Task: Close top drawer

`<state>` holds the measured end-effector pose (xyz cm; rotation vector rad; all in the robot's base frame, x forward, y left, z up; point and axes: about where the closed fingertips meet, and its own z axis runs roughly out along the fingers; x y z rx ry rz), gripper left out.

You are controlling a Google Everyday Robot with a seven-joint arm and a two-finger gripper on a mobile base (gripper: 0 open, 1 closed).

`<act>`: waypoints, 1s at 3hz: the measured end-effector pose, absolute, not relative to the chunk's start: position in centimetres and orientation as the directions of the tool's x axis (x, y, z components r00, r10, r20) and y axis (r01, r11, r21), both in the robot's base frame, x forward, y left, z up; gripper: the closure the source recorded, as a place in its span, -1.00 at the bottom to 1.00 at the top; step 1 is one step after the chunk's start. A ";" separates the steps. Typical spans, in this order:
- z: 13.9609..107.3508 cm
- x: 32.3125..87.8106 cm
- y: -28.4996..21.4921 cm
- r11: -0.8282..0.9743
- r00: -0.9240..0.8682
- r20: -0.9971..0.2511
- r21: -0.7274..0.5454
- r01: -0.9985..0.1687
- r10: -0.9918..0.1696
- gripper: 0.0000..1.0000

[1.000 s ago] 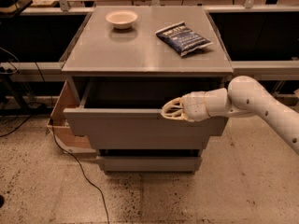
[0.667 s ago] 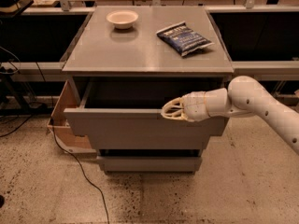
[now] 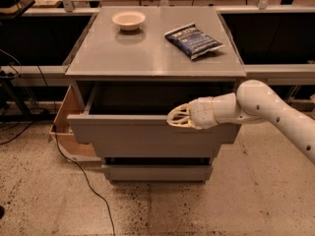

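Note:
The top drawer [image 3: 142, 136] is a wide grey drawer with a flat handleless front. It stands pulled out from the grey cabinet [image 3: 147, 58], and its dark interior shows behind the front panel. My gripper [image 3: 178, 118] reaches in from the right on a white arm. It sits at the top edge of the drawer front, right of its middle, touching or very close to the rim.
A white bowl [image 3: 128, 19] and a dark blue chip bag [image 3: 193, 40] lie on the cabinet top. A shorter grey drawer front [image 3: 157, 172] sits below. A cardboard box [image 3: 69, 132] stands at the cabinet's left, with a cable [image 3: 83, 181] on the speckled floor.

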<state>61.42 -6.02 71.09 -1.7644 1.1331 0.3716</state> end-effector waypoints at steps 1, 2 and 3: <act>71.5 60.6 -5.3 -0.107 0.520 -0.663 -0.558 -0.823 -0.539 -0.15; 72.2 59.5 -5.5 -0.113 0.523 -0.648 -0.563 -0.819 -0.554 -0.26; 71.2 59.0 -5.9 -0.113 0.527 -0.645 -0.569 -0.815 -0.554 0.20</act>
